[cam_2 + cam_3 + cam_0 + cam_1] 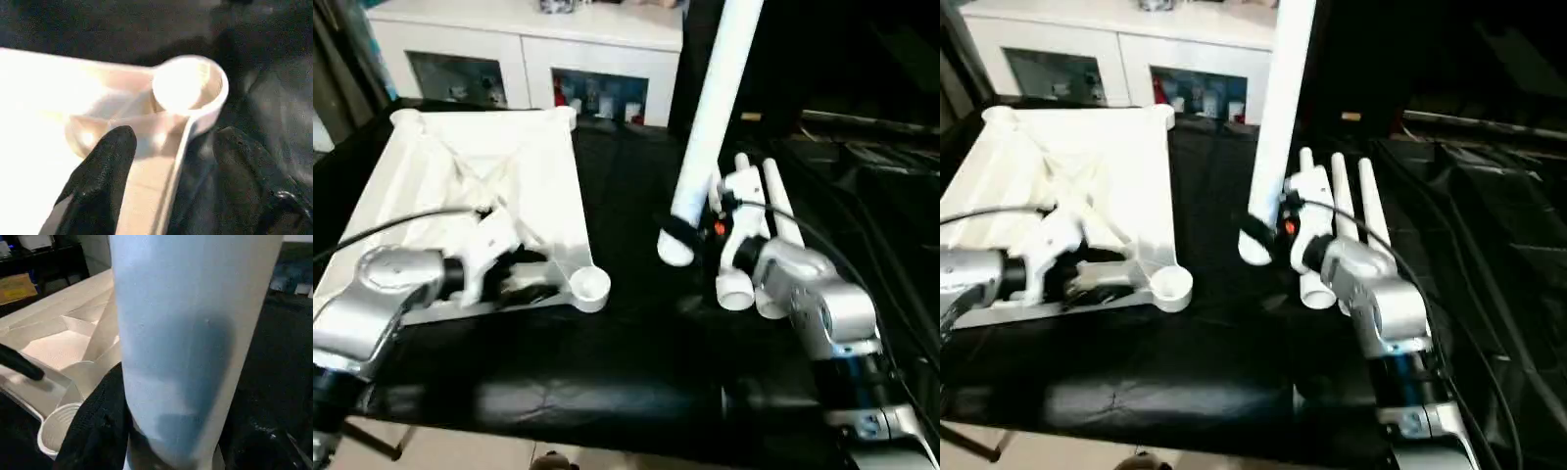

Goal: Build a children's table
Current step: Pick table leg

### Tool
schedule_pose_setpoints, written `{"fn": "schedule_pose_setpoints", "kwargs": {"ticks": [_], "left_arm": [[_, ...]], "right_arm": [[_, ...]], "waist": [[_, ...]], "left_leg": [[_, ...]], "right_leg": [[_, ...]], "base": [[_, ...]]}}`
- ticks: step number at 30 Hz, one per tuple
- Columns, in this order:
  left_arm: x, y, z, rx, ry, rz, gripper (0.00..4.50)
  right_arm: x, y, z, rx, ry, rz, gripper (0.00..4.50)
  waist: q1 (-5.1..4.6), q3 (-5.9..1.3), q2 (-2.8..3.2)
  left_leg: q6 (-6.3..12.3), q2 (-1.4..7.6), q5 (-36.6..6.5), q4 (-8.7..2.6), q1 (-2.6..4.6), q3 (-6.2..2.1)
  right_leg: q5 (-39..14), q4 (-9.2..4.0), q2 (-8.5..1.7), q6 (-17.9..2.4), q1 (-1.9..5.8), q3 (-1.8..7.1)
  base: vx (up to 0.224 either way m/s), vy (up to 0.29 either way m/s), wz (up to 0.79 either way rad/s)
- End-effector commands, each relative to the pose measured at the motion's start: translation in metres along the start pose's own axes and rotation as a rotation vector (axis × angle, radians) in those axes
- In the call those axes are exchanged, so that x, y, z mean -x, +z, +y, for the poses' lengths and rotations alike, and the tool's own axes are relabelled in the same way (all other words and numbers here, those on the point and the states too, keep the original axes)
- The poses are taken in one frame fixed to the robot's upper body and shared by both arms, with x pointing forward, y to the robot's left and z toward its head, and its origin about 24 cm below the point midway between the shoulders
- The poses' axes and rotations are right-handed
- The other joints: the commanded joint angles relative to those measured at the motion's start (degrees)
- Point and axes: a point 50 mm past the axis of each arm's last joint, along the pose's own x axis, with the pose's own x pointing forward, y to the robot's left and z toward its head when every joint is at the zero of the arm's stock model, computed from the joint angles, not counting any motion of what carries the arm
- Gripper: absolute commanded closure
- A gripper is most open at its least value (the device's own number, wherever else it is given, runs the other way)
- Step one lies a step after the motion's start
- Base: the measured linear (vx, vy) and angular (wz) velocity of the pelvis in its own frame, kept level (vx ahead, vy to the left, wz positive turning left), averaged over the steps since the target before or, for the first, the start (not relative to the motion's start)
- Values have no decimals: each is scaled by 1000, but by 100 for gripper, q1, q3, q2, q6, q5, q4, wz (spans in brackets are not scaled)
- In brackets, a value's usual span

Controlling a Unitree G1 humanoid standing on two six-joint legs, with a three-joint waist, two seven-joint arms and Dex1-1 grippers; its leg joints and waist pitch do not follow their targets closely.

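On black table (607, 372), right fingers (98, 431) clamp leg (715, 127); left fingers (105, 161) straddle tabletop (489, 166) rim.

The tabletop (489, 186) is white with a ribbed underside, its corner socket (188, 88) creamy white just beyond the black fingers (105, 166) of the left pincer (166, 166). The leg (710, 127) in the right pincer (690, 235) is plain white. The counter (636, 343) is black. The forearms (372, 304) are silver.

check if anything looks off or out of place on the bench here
Nothing stands out. The tabletop lies ribbed side up, the left claw straddling its rim beside the near corner socket. The right claw holds one leg upright; three legs lie alongside.
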Motion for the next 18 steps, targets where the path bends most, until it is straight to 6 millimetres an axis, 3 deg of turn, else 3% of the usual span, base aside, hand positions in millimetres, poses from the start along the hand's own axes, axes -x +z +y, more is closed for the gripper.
{"fn": "schedule_pose_setpoints", "kwargs": {"ticks": [1, 9, 10, 11, 12, 18], "left_arm": [[0, 1, 10, -45, -2, 5, 180], [1, -10, 23, -67, -55, 33, 246], [1, -11, 23, -71, -60, 37, 260], [1, -12, 22, -71, -73, 38, 260], [1, -14, 21, -66, -90, 42, 272], [0, -21, 19, -42, -121, 21, 313]], "right_arm": [[2, 7, 2, 33, 19, -33, 257], [4, 7, 7, 49, 54, -27, 257], [5, 7, 8, 50, 54, -28, 257], [6, 7, 7, 53, 55, -26, 257], [7, 7, 7, 54, 55, -26, 257], [12, 6, -1, 50, 28, -22, 257]], "waist": [[-14, -411, 124], [-36, -437, 168], [-41, -447, 196], [-48, -445, 186], [-48, -449, 224], [-42, -424, 185]], "left_leg": [[-400, 308, -1473, -470, 170, -135], [-417, 314, -1357, -454, 161, -140], [-428, 327, -1342, -452, 162, -149], [-421, 325, -1343, -454, 160, -148], [-432, 320, -1364, -450, 162, -150], [-405, 327, -1500, -448, 170, -140]], "right_leg": [[-1113, -482, -549, -755, 227, 353], [-721, -443, -559, -881, 250, 348], [-584, -415, -564, -916, 257, 345], [-549, -418, -555, -926, 255, 342], [-512, -410, -560, -970, 256, 339], [-790, -444, -585, -1057, 257, 350]], "base": [[0, 0, 0], [0, 0, 0], [0, 0, 0], [0, 0, 0], [0, 0, 0], [0, 0, 0]]}}
